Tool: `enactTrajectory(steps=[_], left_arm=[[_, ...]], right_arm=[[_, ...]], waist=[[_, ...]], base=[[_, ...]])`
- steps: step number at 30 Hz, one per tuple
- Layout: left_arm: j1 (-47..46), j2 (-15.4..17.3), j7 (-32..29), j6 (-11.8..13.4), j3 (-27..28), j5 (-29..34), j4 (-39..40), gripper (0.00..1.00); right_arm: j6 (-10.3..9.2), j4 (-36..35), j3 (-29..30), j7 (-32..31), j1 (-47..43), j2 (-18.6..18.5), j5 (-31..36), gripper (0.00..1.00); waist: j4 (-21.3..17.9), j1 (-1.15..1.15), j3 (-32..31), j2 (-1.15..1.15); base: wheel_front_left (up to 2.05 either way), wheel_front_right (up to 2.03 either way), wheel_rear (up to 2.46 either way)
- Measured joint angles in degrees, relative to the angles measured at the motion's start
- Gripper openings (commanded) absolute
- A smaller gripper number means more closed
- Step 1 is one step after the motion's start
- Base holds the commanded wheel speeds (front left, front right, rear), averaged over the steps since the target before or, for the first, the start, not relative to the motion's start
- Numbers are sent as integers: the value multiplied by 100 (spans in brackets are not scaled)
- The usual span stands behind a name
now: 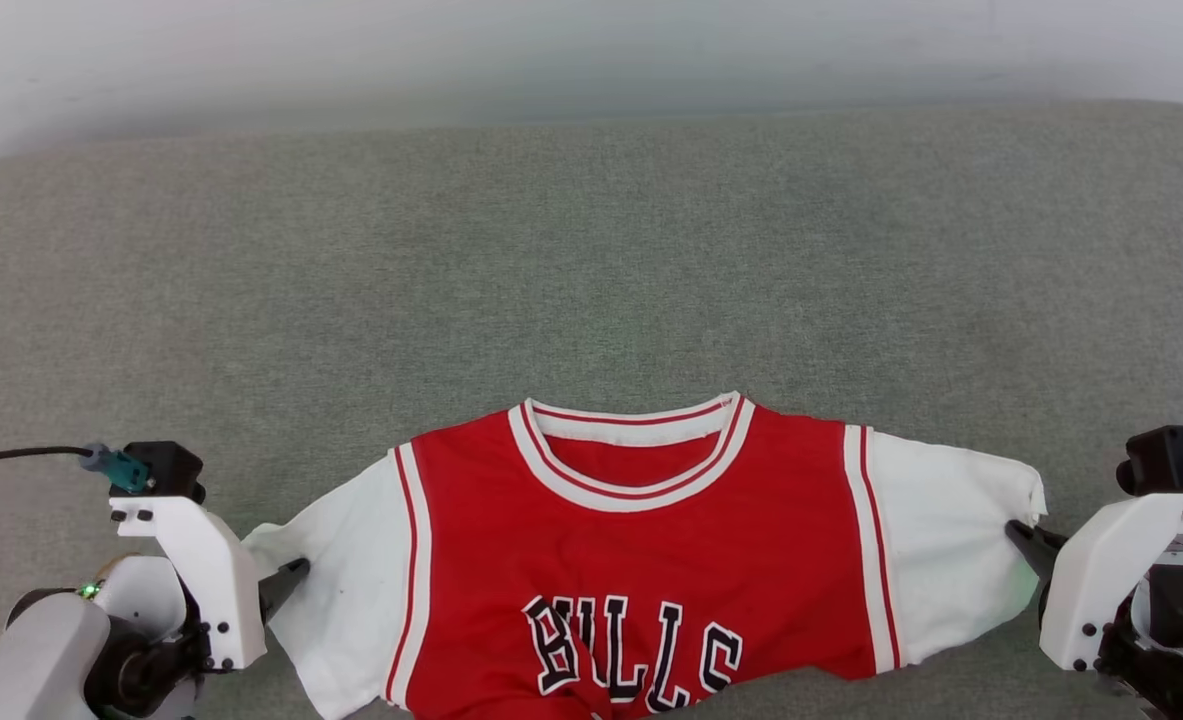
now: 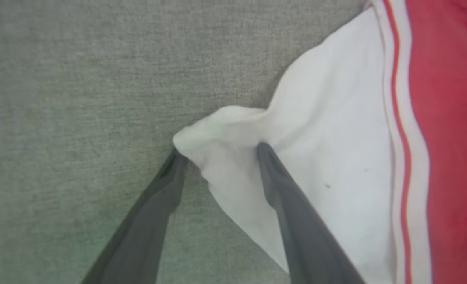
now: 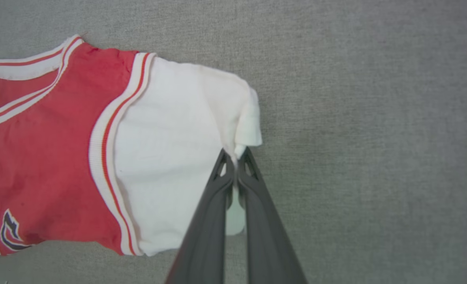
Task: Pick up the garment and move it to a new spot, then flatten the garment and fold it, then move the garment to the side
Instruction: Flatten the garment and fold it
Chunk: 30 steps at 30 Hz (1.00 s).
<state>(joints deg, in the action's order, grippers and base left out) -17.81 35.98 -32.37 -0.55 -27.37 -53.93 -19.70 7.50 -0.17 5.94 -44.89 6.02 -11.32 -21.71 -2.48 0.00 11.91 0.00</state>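
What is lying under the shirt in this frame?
Grey cloth shows all round the shirt and runs beneath its edges. What lies directly under the red body is covered. The left gripper, open, straddles one sleeve tip; the right gripper is shut on the other.

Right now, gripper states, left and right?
Left gripper: open, fingers astride a white sleeve tip of the garment.
Right gripper: closed on the other sleeve's edge.

The grey surface (image 1: 591, 250) lies open across its far half up to the pale wall (image 1: 591, 50), while the garment (image 1: 641, 540) fills the near middle, with the left gripper (image 1: 296, 572) and right gripper (image 1: 1019, 533) flanking its sleeves.
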Motion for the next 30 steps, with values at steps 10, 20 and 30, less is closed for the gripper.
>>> enactTrajectory(steps=[10, 20, 30], left_arm=[[-601, -332, 712, 3, -101, 472, -242, 0], [-2031, -901, 1351, 97, -16, 833, -438, 0], [-3668, -1254, 2293, 159, -2, 1440, -1448, 0]], right_arm=[[1, 168, -21, 358, 486, -253, 60, 0], [1, 577, 111, 602, 1394, -509, 226, 0], [1, 1361, -229, 1065, 3123, -804, 166, 0]], waist=[[21, 1, -204, 0], [297, 1, -747, 0], [191, 1, -793, 0]], base=[[0, 0, 0], [0, 0, 0], [0, 0, 0]])
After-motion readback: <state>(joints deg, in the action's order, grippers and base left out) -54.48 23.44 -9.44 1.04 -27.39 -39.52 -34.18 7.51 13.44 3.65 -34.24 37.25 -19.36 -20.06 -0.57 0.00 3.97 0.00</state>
